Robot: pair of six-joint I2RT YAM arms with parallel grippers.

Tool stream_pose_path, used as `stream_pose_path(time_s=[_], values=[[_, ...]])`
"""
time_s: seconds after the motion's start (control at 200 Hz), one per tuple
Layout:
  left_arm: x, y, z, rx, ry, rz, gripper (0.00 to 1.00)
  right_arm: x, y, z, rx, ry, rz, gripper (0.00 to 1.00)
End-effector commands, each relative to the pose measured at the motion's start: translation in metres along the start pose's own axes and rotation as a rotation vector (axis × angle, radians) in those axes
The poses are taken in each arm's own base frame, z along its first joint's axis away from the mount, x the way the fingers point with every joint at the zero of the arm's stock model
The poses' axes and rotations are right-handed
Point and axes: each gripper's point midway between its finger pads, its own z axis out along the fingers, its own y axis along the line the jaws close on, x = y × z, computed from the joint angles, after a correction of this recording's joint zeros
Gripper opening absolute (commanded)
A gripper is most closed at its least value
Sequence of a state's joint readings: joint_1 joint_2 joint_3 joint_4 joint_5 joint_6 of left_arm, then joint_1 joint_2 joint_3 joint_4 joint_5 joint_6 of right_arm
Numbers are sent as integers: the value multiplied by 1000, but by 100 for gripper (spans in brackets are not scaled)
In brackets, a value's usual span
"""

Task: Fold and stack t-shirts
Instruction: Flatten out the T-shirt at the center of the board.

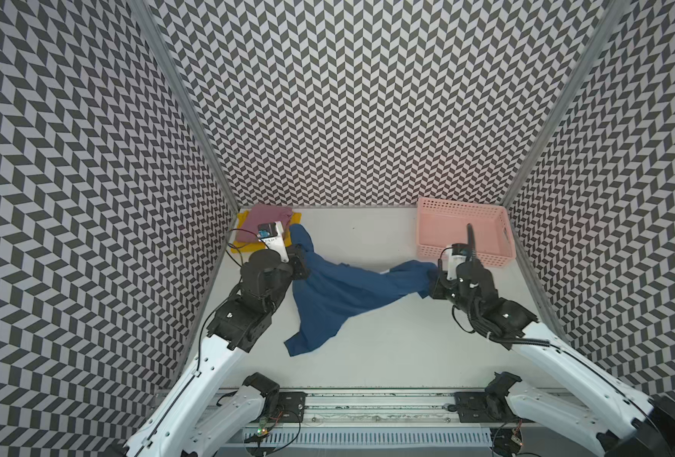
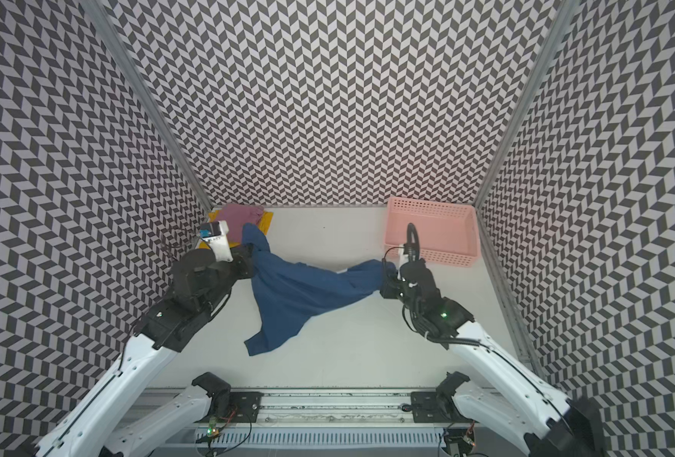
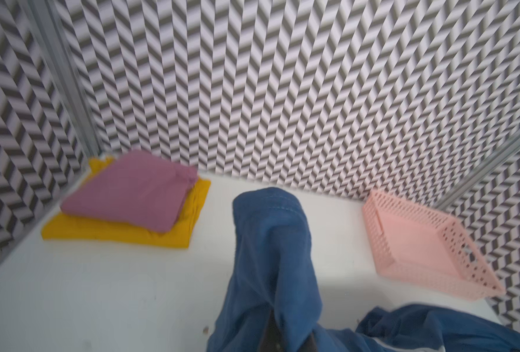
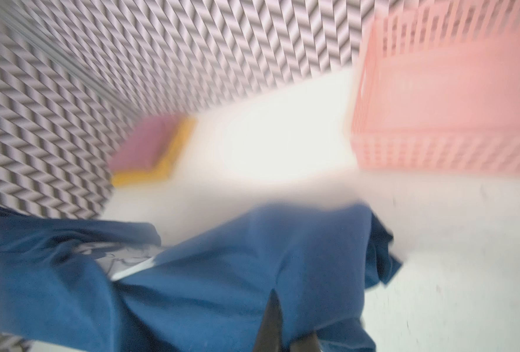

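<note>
Now: navy shirt point(image 1: 340, 292) spans both arms.
It sags across the table point(image 1: 367, 356), long axis left to right, one tail trailing frontward. Far left, the mauve shirt point(image 1: 262, 221) lies folded on the yellow shirt point(image 1: 294, 219). The left gripper point(image 1: 303, 261) is closed on its left end, the right gripper point(image 1: 435, 283) on its right end.
</note>
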State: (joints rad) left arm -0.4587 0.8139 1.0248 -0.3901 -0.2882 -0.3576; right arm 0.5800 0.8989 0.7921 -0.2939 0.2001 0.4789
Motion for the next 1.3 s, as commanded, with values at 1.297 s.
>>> stream_pose_path(time_s=[1.297], values=[[78,43,47,-142,-24,-88,0,27,-17,64,50,80,-76,0]])
